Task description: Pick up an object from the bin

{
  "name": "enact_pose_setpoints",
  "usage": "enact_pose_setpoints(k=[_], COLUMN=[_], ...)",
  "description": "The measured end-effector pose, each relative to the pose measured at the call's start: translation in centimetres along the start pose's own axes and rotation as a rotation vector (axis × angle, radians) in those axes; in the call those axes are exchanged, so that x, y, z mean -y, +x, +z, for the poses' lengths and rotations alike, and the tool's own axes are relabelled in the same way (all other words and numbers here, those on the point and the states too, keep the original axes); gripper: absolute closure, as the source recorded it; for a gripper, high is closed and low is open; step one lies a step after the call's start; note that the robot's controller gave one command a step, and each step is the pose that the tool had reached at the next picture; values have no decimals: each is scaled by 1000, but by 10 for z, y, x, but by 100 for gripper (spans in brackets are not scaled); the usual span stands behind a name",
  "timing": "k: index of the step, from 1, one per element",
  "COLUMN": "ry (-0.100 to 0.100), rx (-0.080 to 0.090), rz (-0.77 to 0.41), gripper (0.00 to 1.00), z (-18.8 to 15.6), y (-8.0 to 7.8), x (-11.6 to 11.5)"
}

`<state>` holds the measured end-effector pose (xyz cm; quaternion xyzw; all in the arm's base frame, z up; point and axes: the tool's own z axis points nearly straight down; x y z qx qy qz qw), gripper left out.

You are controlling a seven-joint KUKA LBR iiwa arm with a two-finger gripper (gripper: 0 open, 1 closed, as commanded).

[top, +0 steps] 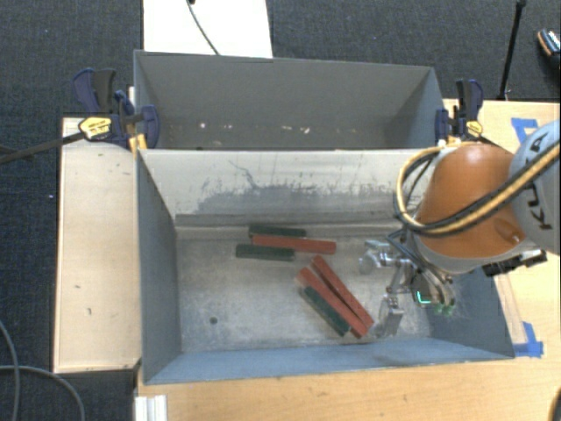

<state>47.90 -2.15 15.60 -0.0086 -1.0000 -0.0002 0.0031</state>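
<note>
My gripper reaches down in the bin's front right part, just right of the near end of a slanted group of bars. That group holds two red-brown bars lying side by side and a dark green bar along their left. The lower fingertip stands almost against the red bars' near end. Nothing shows between the fingers.
Farther back, mid-bin, lie a dark green bar, a red-brown bar and another dark green bar, all roughly level. The arm's orange cover with cables hangs over the bin's right side.
</note>
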Motion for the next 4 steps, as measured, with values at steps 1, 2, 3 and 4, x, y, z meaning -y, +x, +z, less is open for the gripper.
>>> enact_pose_setpoints(k=[1, 2, 3, 4], ry=[0, 0, 1, 2], rx=[10, 12, 16, 14], rz=[-146, -146, -156, -138], gripper=[0, 100, 100, 100], z=[88, 85, -12, -68], y=[-10, -11, -26, -9], x=[-25, -24, -30, -17])
